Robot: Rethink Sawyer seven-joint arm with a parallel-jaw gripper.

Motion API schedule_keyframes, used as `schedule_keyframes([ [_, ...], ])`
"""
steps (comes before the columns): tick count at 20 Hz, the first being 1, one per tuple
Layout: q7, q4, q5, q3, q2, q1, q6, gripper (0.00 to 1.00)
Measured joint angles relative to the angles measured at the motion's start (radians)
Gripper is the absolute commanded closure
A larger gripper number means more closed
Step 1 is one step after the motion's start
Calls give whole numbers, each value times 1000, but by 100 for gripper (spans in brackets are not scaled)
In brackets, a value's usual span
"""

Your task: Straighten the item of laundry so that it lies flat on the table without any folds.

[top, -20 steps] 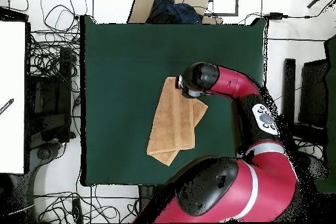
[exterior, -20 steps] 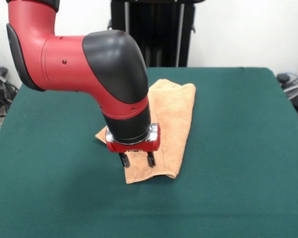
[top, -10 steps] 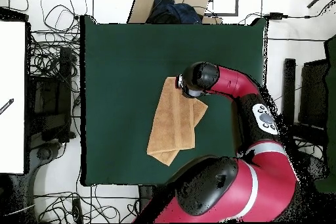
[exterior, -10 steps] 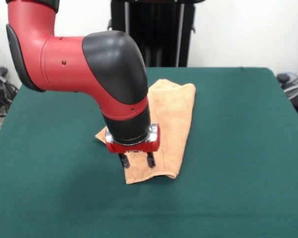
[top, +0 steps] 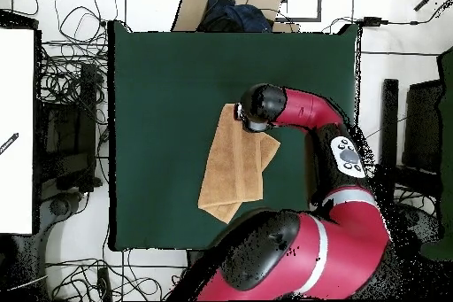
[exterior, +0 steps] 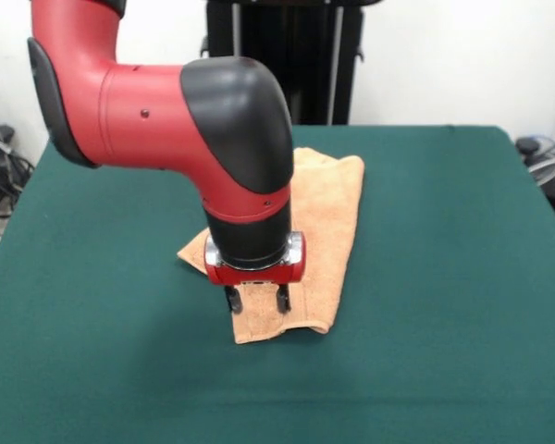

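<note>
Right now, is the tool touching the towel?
Cannot tell. In the front view the open tool stands over the towel at its near end, tips overlapping the cloth, but neither contact nor gap shows plainly; overhead, the arm hides it.

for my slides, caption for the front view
Sawyer end effector open over the folded peach towel on the green table.

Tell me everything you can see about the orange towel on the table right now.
The peach-orange terry-cloth towel lies on the dark green felt-covered table, folded over itself lengthwise into a long strip, so not yet flat. A lower layer's corner pokes out at one side beneath the red and black arm. The nearest end in the front view sits under the robot's gripper, whose two dark fingers stand spread apart, tips at the cloth. No tag is visible.
</note>
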Motion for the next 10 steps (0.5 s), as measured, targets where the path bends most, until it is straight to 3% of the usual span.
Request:
schedule_keyframes([
  [10,0,0,-2,-25,-2,23,-17,0],
])
